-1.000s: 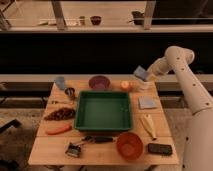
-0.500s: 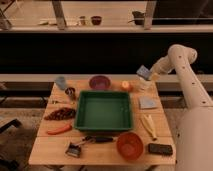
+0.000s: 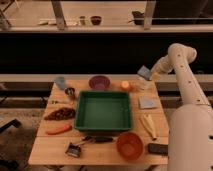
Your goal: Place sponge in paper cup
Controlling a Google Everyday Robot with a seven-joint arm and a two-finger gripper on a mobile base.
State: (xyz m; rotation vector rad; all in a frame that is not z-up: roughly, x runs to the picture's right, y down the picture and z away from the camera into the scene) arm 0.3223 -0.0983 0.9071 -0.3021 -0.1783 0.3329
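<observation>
My gripper (image 3: pixel 149 76) is at the back right of the table, held above the tabletop, shut on the light-blue sponge (image 3: pixel 144 72). Just below the sponge stands a pale paper cup (image 3: pixel 144 85), next to the orange fruit (image 3: pixel 125 86). The sponge hangs above the cup's rim and is not inside it. The white arm reaches in from the right edge of the camera view.
A green tray (image 3: pixel 82 112) fills the table's middle. Purple bowl (image 3: pixel 99 81), light-blue cup (image 3: pixel 60 82) and metal cup (image 3: pixel 70 92) stand at the back. A flat grey-blue square (image 3: pixel 147 102), banana (image 3: pixel 148 125), orange bowl (image 3: pixel 130 145), black object (image 3: pixel 157 149), carrot (image 3: pixel 59 129) and brush (image 3: pixel 77 148) lie around.
The gripper with the sponge has drifted slightly to the right, staying above the cup. Nothing else has moved.
</observation>
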